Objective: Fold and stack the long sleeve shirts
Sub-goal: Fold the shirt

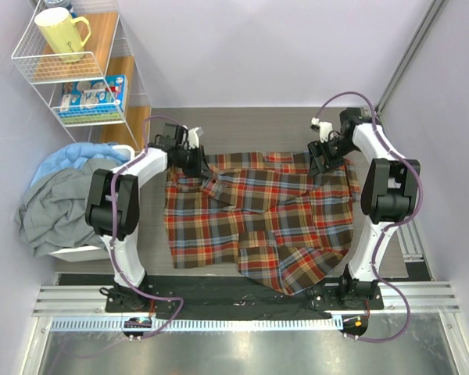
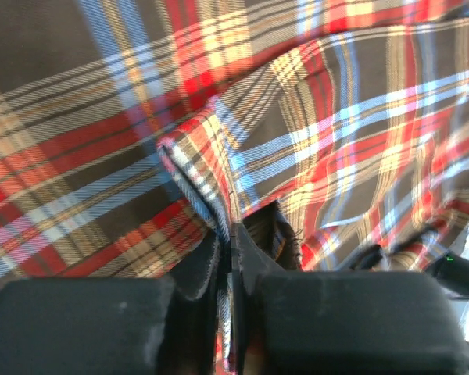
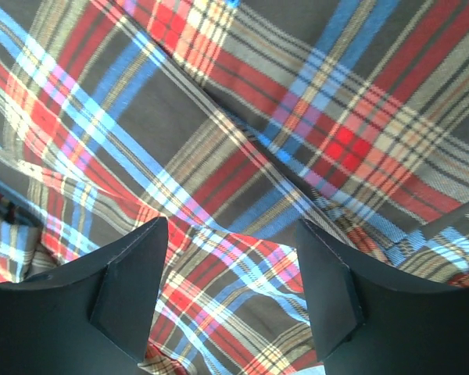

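Observation:
One long sleeve shirt (image 1: 258, 219) in red, dark brown and yellow plaid lies spread and rumpled across the table between the two arms. My left gripper (image 1: 194, 160) is at its far left corner. In the left wrist view the gripper (image 2: 233, 234) is shut on a raised fold of the plaid shirt (image 2: 336, 117), which runs down between the fingers. At the far right corner of the cloth is my right gripper (image 1: 328, 160). The right wrist view shows this gripper (image 3: 230, 234) open just above the shirt (image 3: 297, 94), with only flat fabric between its fingers (image 3: 133, 281).
A white wire shelf (image 1: 31, 66) at the far left holds a yellow mug (image 1: 61, 33) and a blue box (image 1: 94, 94). A basket (image 1: 70, 251) of blue and grey clothes (image 1: 59, 203) stands left of the left arm. A black mat (image 1: 219, 293) lines the near edge.

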Controlling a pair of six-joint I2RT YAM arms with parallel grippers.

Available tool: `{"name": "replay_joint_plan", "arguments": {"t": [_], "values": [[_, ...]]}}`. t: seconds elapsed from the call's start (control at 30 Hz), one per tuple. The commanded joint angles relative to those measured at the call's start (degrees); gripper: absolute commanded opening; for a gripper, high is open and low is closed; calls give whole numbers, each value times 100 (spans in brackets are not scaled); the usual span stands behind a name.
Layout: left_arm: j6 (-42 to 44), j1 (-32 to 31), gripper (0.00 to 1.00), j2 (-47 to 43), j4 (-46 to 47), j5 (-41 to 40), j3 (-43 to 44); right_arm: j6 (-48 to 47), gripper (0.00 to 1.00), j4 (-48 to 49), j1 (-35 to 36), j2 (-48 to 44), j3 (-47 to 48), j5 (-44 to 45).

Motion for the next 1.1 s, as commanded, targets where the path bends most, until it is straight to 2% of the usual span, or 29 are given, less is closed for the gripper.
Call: {"name": "replay_joint_plan", "arguments": {"t": [0.0,0.03,0.2,0.33,0.37,0.47,0.8,0.93,1.07], "values": [[354,99,23,-400,-180,-404,54,-34,70,35,8,-37,358,197],[504,143,33,-479,-286,-534,98,-34,70,26,8,-63,393,249],[1820,187,45,-1173,-586,-878,-59,-51,68,0,8,-405,438,390],[2778,-58,46,-1332,-1463,-905,107,-95,63,-88,61,-678,69,408],[2895,-129,46,-1245,-1918,-948,212,-113,60,-105,105,-687,-123,452],[3098,-322,45,-1069,-2377,-1036,230,-131,57,-44,184,-661,-475,557],[3054,-271,42,354,-2731,-1616,625,-113,54,570,246,76,-776,1207],[3045,-42,41,1275,-2687,-1818,1422,45,54,843,237,700,-408,1461],[3028,230,41,2182,-3037,-1863,2820,194,53,931,176,1570,892,1752]]}}
